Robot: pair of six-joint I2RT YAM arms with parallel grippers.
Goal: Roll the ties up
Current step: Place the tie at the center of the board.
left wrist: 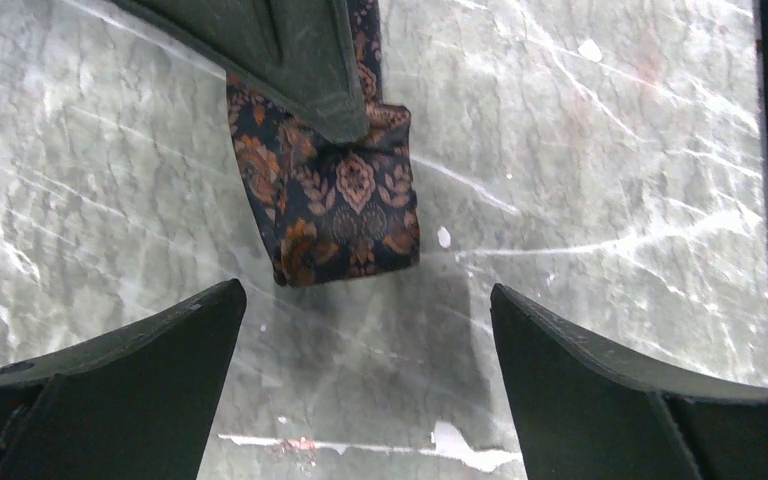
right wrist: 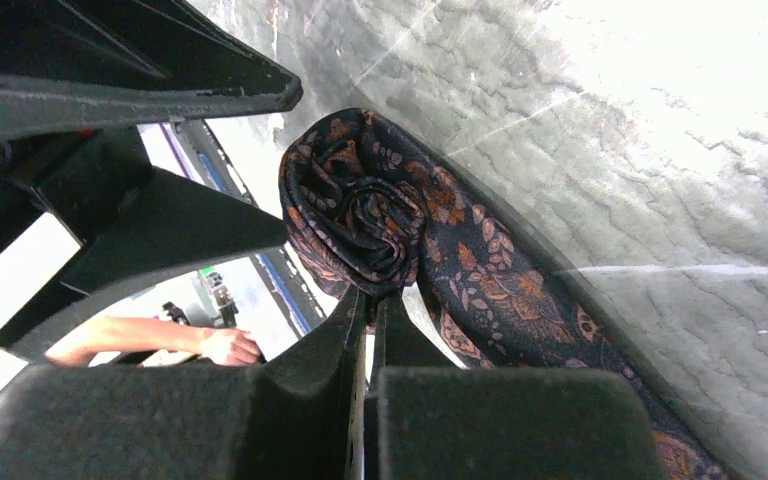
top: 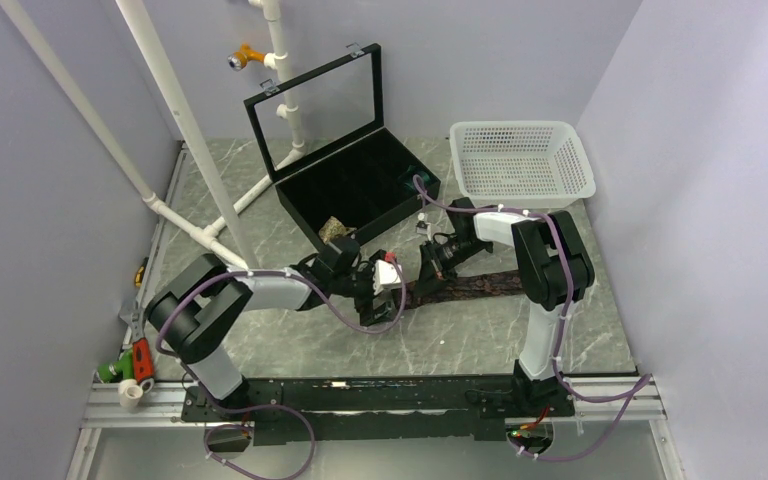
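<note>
Right gripper [right wrist: 365, 300] is clamped on the rolled end of the dark tie [right wrist: 360, 215], evidently so the coil cannot loosen. Left gripper [left wrist: 365, 295], jaws apart and empty, sits at the roll's 9 o'clock. The unrolled tail lies toward 3 o'clock on the table [top: 290, 340].

Nothing readable in any of the views: no text, labels, brands or numbers. The tie [left wrist: 335, 200] just shows an orange floral pattern on dark fabric, and no lettering can be made out on it.
</note>
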